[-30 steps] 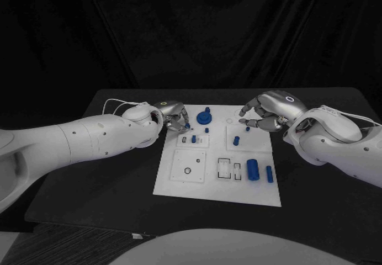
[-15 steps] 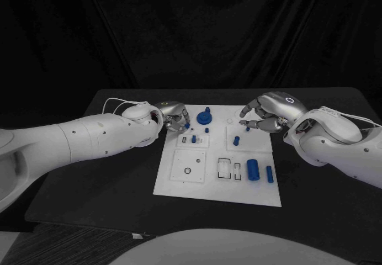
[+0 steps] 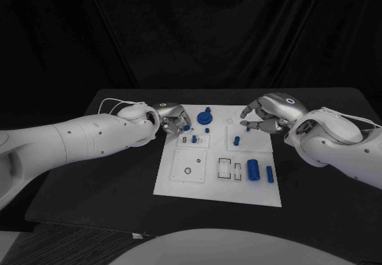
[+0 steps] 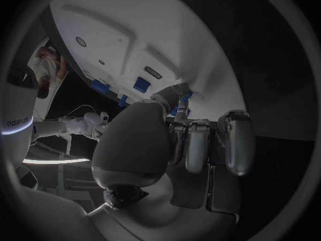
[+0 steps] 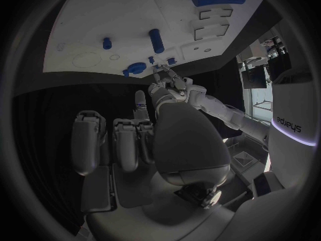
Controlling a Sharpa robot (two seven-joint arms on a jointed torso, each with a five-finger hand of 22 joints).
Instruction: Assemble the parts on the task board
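At the black bench (image 3: 104, 182), we find our silver left hand (image 3: 170, 117) hovering at the far left edge of the flat white task board (image 3: 183, 185), its fingers curled inward beside a small blue peg (image 3: 192, 138) standing near two little rectangular slots. Whether those fingers pinch a part we cannot tell; in the left wrist view they bend toward a small blue piece (image 4: 182, 103) at the board's edge, but contact is hidden.

Moving right along the board, a round blue disc with a raised post (image 3: 205, 116) stands at the far edge, a short blue peg (image 3: 236, 141) stands upright mid-board, and a thick blue cylinder (image 3: 252, 169) lies next to a slimmer blue bar (image 3: 270, 174) near the black-outlined empty slots (image 3: 226, 168).

Our silver right hand (image 3: 266, 116) is poised over the far right corner, fingers bent together above a tiny blue piece (image 3: 248, 129); we cannot tell whether it holds anything.

We judge the assembly barely begun, both hands in the approach to small parts. The next move calls for a fine, steady pinch on a small piece, then careful alignment over its matching slot.
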